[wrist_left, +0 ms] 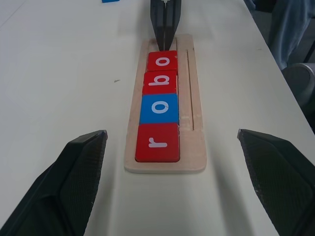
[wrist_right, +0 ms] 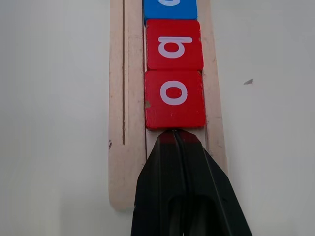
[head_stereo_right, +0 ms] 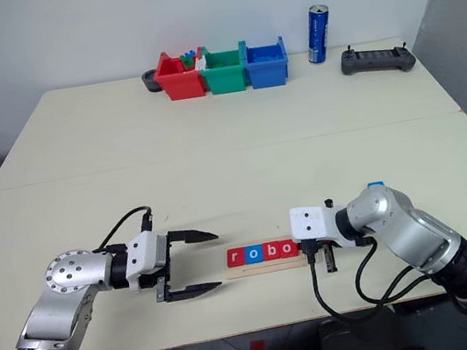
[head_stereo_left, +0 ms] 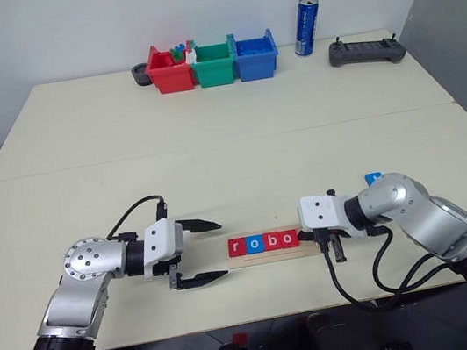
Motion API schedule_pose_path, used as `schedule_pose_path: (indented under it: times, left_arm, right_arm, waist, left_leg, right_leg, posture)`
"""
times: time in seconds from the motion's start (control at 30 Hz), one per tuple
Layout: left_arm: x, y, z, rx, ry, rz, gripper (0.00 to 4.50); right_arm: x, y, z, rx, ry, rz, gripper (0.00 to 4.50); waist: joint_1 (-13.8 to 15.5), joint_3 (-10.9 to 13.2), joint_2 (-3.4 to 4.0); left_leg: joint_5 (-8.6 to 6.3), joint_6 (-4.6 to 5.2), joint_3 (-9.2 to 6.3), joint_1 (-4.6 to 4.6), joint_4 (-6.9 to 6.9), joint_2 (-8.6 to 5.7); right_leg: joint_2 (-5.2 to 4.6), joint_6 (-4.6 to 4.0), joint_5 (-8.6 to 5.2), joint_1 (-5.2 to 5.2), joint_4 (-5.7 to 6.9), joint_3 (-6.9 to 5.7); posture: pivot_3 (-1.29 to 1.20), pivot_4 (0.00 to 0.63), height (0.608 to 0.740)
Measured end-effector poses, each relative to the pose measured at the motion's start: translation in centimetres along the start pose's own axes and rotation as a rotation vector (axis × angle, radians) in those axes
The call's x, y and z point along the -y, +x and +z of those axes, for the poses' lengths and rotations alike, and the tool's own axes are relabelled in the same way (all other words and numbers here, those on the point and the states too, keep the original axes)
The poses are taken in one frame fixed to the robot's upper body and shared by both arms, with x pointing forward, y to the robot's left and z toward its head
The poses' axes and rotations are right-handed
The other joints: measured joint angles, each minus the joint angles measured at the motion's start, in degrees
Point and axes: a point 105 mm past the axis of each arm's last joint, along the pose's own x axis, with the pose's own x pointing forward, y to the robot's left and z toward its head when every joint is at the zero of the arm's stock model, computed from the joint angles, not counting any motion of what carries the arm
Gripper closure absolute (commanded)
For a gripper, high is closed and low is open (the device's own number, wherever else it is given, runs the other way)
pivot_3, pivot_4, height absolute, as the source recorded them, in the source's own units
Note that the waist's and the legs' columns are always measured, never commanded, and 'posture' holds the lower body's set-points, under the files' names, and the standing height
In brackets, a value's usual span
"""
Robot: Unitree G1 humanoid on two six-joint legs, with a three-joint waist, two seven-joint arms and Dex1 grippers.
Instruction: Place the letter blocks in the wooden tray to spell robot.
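Note:
The wooden tray (wrist_left: 195, 103) lies near the table's front edge between my two grippers. Several letter blocks sit in it in a row: red r (wrist_left: 157, 142), blue o (wrist_left: 158, 108), red b (wrist_left: 160, 81) and red o (wrist_right: 174, 97). My right gripper (wrist_right: 173, 135) is shut, and its tip rests on the tray against the outer edge of the last red o. My left gripper (head_stereo_left: 221, 249) is open just off the tray's other end, with nothing between its fingers (wrist_left: 74, 184). Another blue block (head_stereo_left: 373, 178) lies on the table behind my right forearm, its letter hidden.
Red (head_stereo_left: 168, 72), green (head_stereo_left: 214, 64) and blue (head_stereo_left: 254, 56) plastic bins stand at the far edge. A blue can (head_stereo_left: 308, 26) and a black controller (head_stereo_left: 365, 50) are to their right. A small dark dish (head_stereo_left: 141, 74) sits left of the red bin.

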Motion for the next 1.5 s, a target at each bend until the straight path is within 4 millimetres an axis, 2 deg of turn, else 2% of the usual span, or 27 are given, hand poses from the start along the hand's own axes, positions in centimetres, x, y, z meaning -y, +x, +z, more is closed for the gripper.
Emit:
schedule_pose_path:
  times: [0.37, 0.43, 0.47, 0.57, 0.63, 0.87, 0.9, 1.0, 1.1, 1.27, 1.37, 1.5]
  left_arm:
    - [0.0, 0.3, 0.5, 0.001, 0.002, 0.008, 0.0]
    - [-0.1, 0.3, 0.6, 0.0, 0.0, 0.008, 0.0]
    - [-0.1, 0.3, 0.7, 0.0, -0.001, 0.007, 0.0]
    - [-0.1, 0.4, 0.9, 0.003, 0.009, 0.004, 0.0]
    - [-0.1, 0.4, 1.0, 0.003, 0.01, 0.005, 0.0]
    - [-0.1, 0.4, 0.9, 0.008, 0.01, 0.004, 0.0]
    - [-0.1, 0.4, 1.0, 0.012, 0.015, 0.003, 0.0]
    - [-0.3, 0.4, 0.7, 0.01, 0.011, 0.001, 0.0]
    - [-0.5, 0.5, 0.9, 0.02, 0.023, -0.01, 0.0]
    - [-0.7, 0.6, 0.9, 0.024, 0.029, -0.009, 0.0]
    - [-0.7, 0.6, 0.9, 0.026, 0.028, -0.01, 0.0]
    - [-0.5, 0.6, 0.7, 0.024, 0.019, -0.01, 0.0]
  right_arm:
    - [0.1, 0.3, 0.3, 0.019, 0.01, 0.0, 4.46]
    - [0.5, -0.4, 0.7, 0.038, 0.029, -0.019, 4.46]
    - [1.0, -1.2, 1.0, 0.061, 0.048, -0.051, 4.31]
    - [2.8, -4.0, 1.5, 0.122, 0.115, -0.202, 3.53]
    - [3.8, -5.5, 0.3, 0.144, 0.208, -0.33, 2.85]
    - [4.6, -8.9, -7.6, 0.123, 0.606, -0.857, 0.2]
    - [4.6, -9.4, -8.5, 0.114, 0.65, -0.932, 0.01]
    - [4.6, -9.9, -10.6, 0.088, 0.752, -1.056, 0.01]
    - [4.3, -9.2, -12.7, 0.054, 0.869, -1.102, 0.01]
    - [4.6, -9.0, -13.4, 0.089, 0.969, -1.095, 0.01]
    - [4.7, -8.7, -13.7, 0.116, 1.031, -1.091, 0.62]
    - [4.7, -8.7, -13.8, 0.126, 1.074, -1.097, 2.03]
  waist:
    - [0.0, 0.0, 0.0]
    - [0.0, 0.0, 0.0]
    - [0.1, 0.0, 0.0]
    - [0.2, 0.0, 0.0]
    - [0.7, 0.0, -0.04]
    - [1.1, 0.0, -0.04]
    - [1.0, 0.0, -0.04]
    - [0.7, 0.0, -0.03]
    - [0.7, 0.0, -0.03]
    - [0.7, 0.0, -0.02]
    - [0.7, -0.1, -0.04]
    - [0.7, -0.1, -0.11]
  left_leg:
    - [0.0, 0.0, 0.0, -0.01, 0.0, 0.0]
    - [0.0, 0.0, 0.0, -0.02, 0.0, -0.01]
    - [0.0, 0.0, -0.01, -0.02, 0.01, -0.01]
    - [0.0, 0.0, -0.04, -0.03, 0.0, -0.01]
    - [0.0, 0.0, -0.05, -0.03, -0.01, -0.01]
    - [0.0, -0.01, 0.04, -0.01, -0.01, -0.03]
    - [0.01, -0.01, 0.05, 0.0, -0.01, -0.03]
    - [0.01, -0.01, 0.1, 0.06, -0.01, 0.01]
    - [0.01, -0.01, 0.1, 0.05, -0.01, 0.01]
    - [0.01, -0.01, 0.1, 0.06, -0.01, 0.01]
    - [0.01, -0.01, 0.1, 0.08, 0.0, 0.01]
    - [0.01, -0.01, 0.09, 0.09, 0.0, 0.01]
  right_leg:
    - [0.0, 0.0, 0.0, 0.0, 0.0, -0.01]
    - [0.0, 0.0, 0.0, 0.0, 0.0, 0.0]
    - [-0.01, 0.0, 0.0, 0.0, 0.0, 0.0]
    - [-0.01, 0.0, 0.0, 0.01, -0.01, -0.03]
    - [-0.01, 0.0, 0.0, 0.02, -0.01, -0.04]
    - [-0.01, 0.0, 0.0, 0.01, 0.02, 0.06]
    - [-0.01, 0.0, 0.0, 0.01, 0.02, 0.07]
    - [0.04, 0.0, 0.0, 0.01, 0.04, 0.11]
    - [0.04, 0.0, 0.0, 0.02, 0.04, 0.11]
    - [0.04, 0.0, 0.0, 0.04, 0.02, 0.12]
    - [0.04, 0.0, 0.0, 0.07, 0.03, 0.12]
    - [0.04, 0.0, 0.0, 0.1, 0.02, 0.11]
  posture:
    - [0.0, 0.15, 0.74]
    - [0.0, 0.15, 0.74]
    - [0.0, 0.15, 0.74]
    - [0.0, 0.15, 0.74]
    - [0.0, 0.15, 0.74]
    - [0.0, 0.15, 0.74]
    - [0.0, 0.15, 0.74]
    - [0.0, 0.15, 0.74]
    - [0.0, 0.15, 0.74]
    - [0.0, 0.15, 0.74]
    - [0.0, 0.15, 0.74]
    - [0.0, 0.15, 0.74]
